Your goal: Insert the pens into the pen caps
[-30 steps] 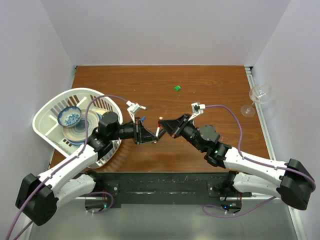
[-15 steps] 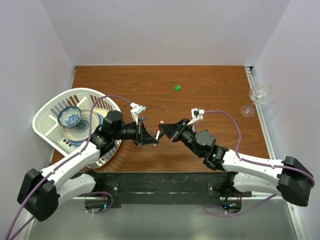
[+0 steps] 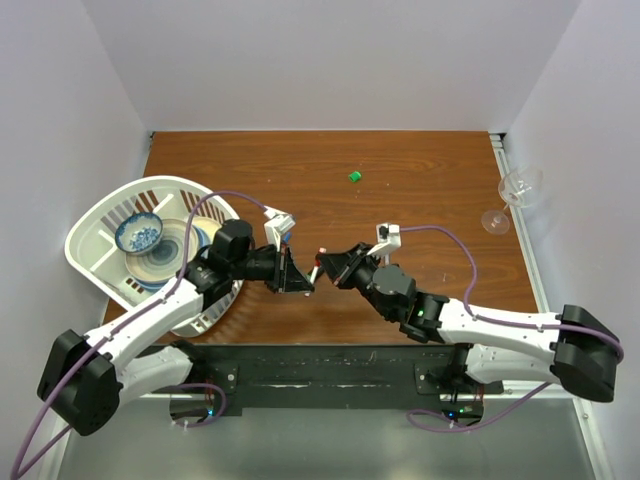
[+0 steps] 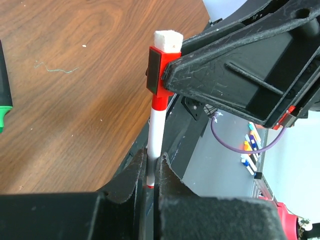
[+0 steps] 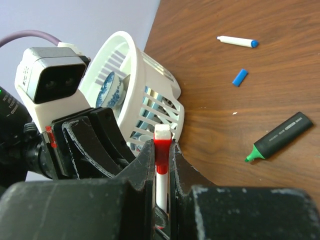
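White pen (image 4: 155, 132) and red cap (image 4: 157, 97) are held together off the table (image 3: 420, 190), over its near middle, where the two arms meet. The lower part of the pen is clamped by the left gripper (image 4: 151, 162), whose jaws are drawn in to a narrow slit no wider than the barrel. The cap is pinched by the right gripper (image 5: 161, 150), its jaws likewise nearly closed, one on each side of the red plastic. The cap is seen sitting on the upper end of the pen, in line with the barrel, with a white plug showing at its top. How deeply the pen is seated inside cannot be told. A black marker (image 5: 282, 132) is seen lying flat on the wood with its green tip bare. A blue cap (image 5: 240, 77) lies apart from it, and a second white pen (image 5: 235, 41) with a blue tip lies just beyond that cap, touching neither. A green cap (image 3: 354, 176) is found alone, well apart from the rest, toward the back of the table. A white basket (image 3: 100, 215) is set at the left edge, and a blue-patterned bowl (image 3: 138, 235) and plates are held in it. A wine glass (image 3: 520, 187) is seen at the right edge.
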